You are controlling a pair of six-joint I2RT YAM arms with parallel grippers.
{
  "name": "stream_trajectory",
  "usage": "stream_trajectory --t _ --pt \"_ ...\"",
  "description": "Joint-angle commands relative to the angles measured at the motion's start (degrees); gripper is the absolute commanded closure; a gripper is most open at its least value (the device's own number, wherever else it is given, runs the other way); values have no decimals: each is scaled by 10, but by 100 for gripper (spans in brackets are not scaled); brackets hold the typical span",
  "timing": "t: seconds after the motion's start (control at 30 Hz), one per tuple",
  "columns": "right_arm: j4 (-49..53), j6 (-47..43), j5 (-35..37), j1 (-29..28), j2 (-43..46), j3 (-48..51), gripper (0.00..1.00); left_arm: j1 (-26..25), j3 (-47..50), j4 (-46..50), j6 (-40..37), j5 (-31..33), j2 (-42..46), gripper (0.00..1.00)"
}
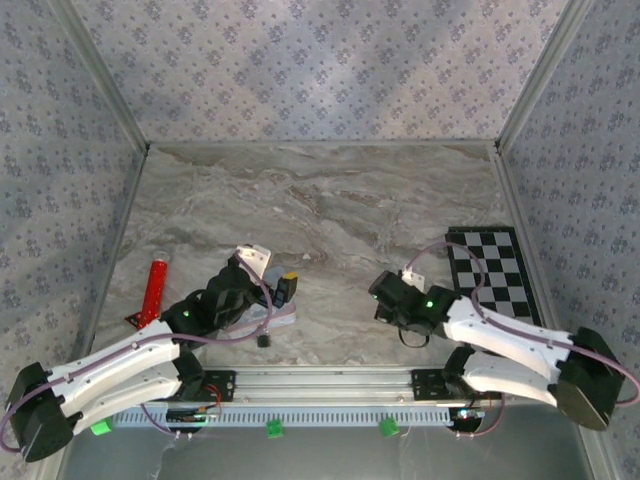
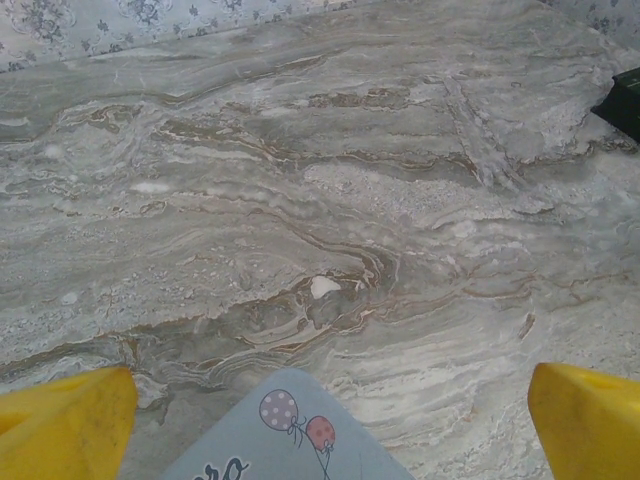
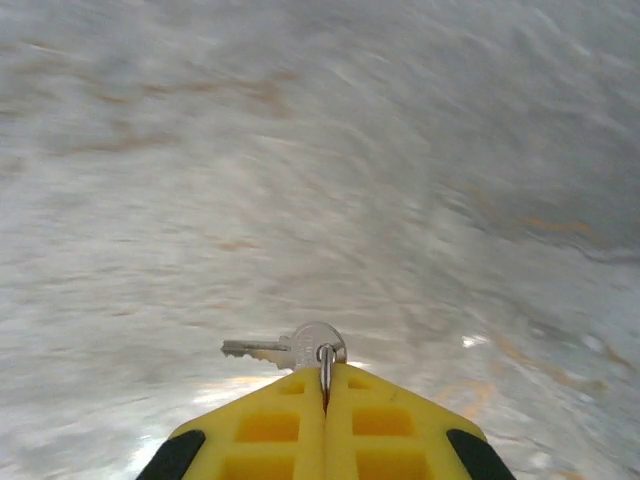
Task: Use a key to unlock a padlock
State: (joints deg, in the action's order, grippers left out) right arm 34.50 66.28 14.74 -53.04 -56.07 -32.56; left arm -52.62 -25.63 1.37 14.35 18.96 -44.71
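- Right wrist view: the right gripper [image 3: 325,388] is closed, and its yellow fingers appear to pinch the key ring [image 3: 326,362] edge-on. The silver key [image 3: 290,348] hangs at the fingertips with its blade pointing left, across the fingers rather than ahead of them.
- Top external view: the padlock [image 1: 263,340], a tiny dark block, lies on the marble table [image 1: 330,200] near the front edge. It sits just on the near side of the cartoon tin [image 1: 280,314], beside the left arm and well apart from the right gripper.
- Left wrist view: the left gripper [image 2: 325,425] stands wide open and holds nothing, with one corner of the tin showing between its fingertips.
- Step in hand, as judged: carrying the key to the lock.
- A hold on the ring lets the blade swing, so travel should be slow. The blade should be settled, or the key re-gripped by its head, before insertion.
- The open left gripper would best clamp the padlock body first, with the keyway turned toward the right arm. Which way the keyway faces cannot be told at this size.
- Hazard: the tin and the left arm crowd the padlock, so a low approach from the right side looks cleanest.
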Motion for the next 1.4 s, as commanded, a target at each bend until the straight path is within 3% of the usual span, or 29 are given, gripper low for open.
stream_trajectory --t 0.0,0.13,0.27,0.5,0.7,0.87,1.0,1.2,1.37 --pt "-127 -48 9 -4 66 36 100 -2 -2 -13 -12 16 -4 0" --pt "-245 -74 11 -4 128 88 100 2 -2 -16 4 19 0 0" --pt "-349 -105 12 -5 155 122 100 5 -5 -44 87 -10 9 0" --pt "-533 -135 -1 -3 122 148 100 5 3 -154 213 -80 14 0" --pt "-531 -197 -51 13 77 68 100 5 -36 -132 80 -165 -29 0" --pt "-550 -213 -109 26 54 28 100 4 1 -222 -46 -204 -52 0" --pt "-538 -228 -128 26 38 -12 100 -2 -7 -254 -104 -214 -86 0" --pt "-564 -221 -145 23 17 -33 100 -14 -20 -326 -161 -190 -149 12" --pt "-571 -217 -147 14 7 -36 100 -13 -30 -370 -187 -195 -188 28"
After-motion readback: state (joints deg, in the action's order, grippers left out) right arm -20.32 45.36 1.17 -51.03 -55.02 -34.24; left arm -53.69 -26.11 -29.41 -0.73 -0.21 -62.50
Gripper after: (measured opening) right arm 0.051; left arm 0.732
